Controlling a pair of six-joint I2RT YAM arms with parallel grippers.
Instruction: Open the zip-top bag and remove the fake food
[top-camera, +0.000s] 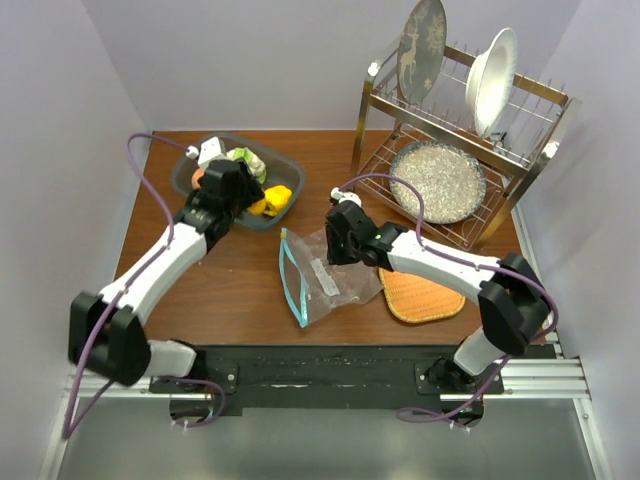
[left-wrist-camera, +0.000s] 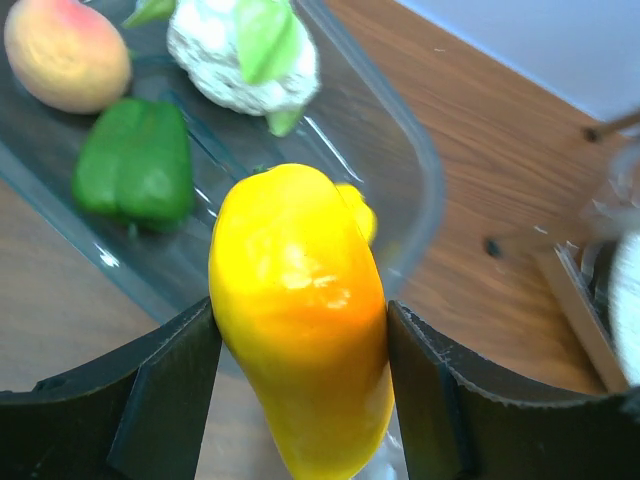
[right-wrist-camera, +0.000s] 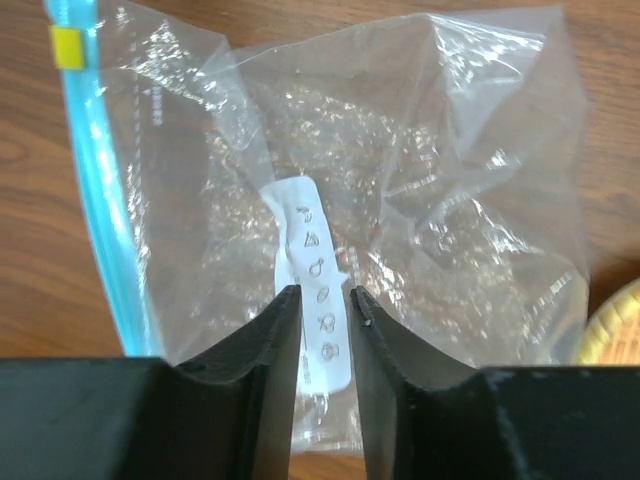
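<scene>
My left gripper (top-camera: 250, 192) is shut on the yellow-orange mango, holding it over the near rim of a dark grey container (left-wrist-camera: 430, 190). In that container lie a peach (left-wrist-camera: 65, 50), a cauliflower (left-wrist-camera: 230, 60) and a green pepper (left-wrist-camera: 135, 160). The zip-top bag (top-camera: 325, 275) lies flat and looks empty on the table, its teal zip strip (right-wrist-camera: 95, 200) on the left. My right gripper (right-wrist-camera: 317, 295) hovers over the bag's white label (right-wrist-camera: 310, 230), jaws a narrow gap apart with nothing between them.
A square woven orange mat (top-camera: 420, 295) lies right of the bag. A metal dish rack (top-camera: 460, 150) with plates and a bowl stands at the back right. The container (top-camera: 190, 170) sits at the back left of the wooden table.
</scene>
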